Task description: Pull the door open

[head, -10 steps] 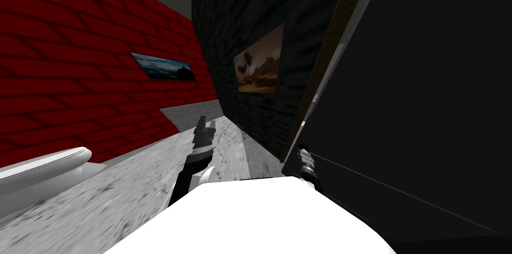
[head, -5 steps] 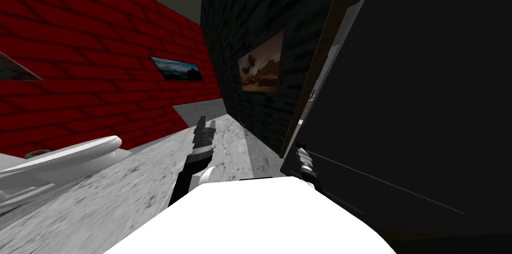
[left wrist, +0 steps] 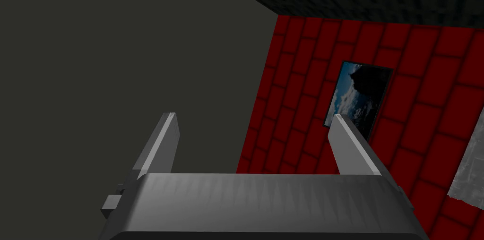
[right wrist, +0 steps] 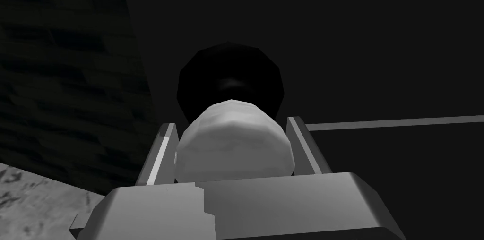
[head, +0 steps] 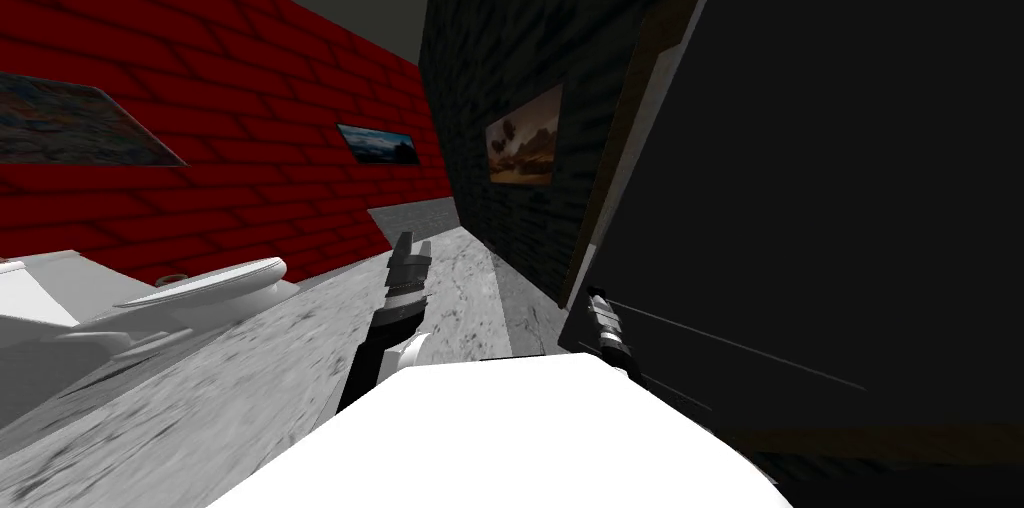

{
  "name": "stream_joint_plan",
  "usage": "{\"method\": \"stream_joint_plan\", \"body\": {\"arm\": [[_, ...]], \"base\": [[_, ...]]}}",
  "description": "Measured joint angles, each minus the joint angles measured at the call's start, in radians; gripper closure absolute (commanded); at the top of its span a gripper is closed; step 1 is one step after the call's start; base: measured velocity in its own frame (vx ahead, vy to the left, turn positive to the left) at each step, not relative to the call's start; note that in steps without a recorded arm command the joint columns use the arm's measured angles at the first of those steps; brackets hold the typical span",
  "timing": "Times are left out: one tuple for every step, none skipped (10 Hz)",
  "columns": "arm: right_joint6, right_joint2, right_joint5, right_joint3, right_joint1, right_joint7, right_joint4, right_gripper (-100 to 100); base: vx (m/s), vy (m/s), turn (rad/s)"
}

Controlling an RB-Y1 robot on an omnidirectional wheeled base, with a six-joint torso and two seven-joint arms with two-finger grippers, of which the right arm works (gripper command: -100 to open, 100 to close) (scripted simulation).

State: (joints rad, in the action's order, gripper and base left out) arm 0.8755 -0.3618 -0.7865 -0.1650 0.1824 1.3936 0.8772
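Right tool (right wrist: 231, 124) shut tight on pale knob (right wrist: 234, 142), fingers pressing its sides. Knob on dark door (head: 850, 182), at 3 o'clock in head view. Left tool (left wrist: 253, 119) spread wide, 9 o'clock of right.

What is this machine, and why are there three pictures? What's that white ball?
It's a robot with two arms. The wide picture comes from a camera on its head. The other two come from cameras on its wrists, each looking along an end effector, the two-fingered part that grabs things. The white ball is a door knob. The right end effector squeezes it from both sides, and the knob sits on a dark door. The left end effector is open and holds nothing, out over the grey speckled floor. A white toilet stands near the red brick wall.
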Motion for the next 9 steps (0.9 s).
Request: {"method": "stream_joint_plan", "body": {"arm": [[0.007,-0.008,0.007,-0.013,0.000,0.012,-0.005,100],[0.010,-0.015,0.012,-0.022,0.005,0.018,0.010,100],[0.009,-0.020,0.018,-0.035,0.007,0.024,0.018,100],[0.012,-0.027,0.026,-0.052,0.015,0.033,0.023,100],[0.015,-0.036,0.035,-0.070,0.025,0.044,0.033,100],[0.019,-0.043,0.042,-0.084,0.030,0.053,0.039,100],[0.022,-0.048,0.050,-0.098,0.034,0.061,0.043,100],[0.026,-0.054,0.056,-0.110,0.035,0.070,0.044,100],[0.024,-0.052,0.058,-0.115,0.037,0.072,0.043,100]], "base": [[-0.291,-0.003,0.100],[-0.281,-0.022,0.070],[-0.236,-0.011,0.091],[-0.247,-0.025,0.097],[-0.256,-0.007,0.071],[-0.243,-0.013,0.061],[-0.221,-0.022,0.061],[-0.095,-0.003,0.023],[-0.150,0.002,0.107]]}}
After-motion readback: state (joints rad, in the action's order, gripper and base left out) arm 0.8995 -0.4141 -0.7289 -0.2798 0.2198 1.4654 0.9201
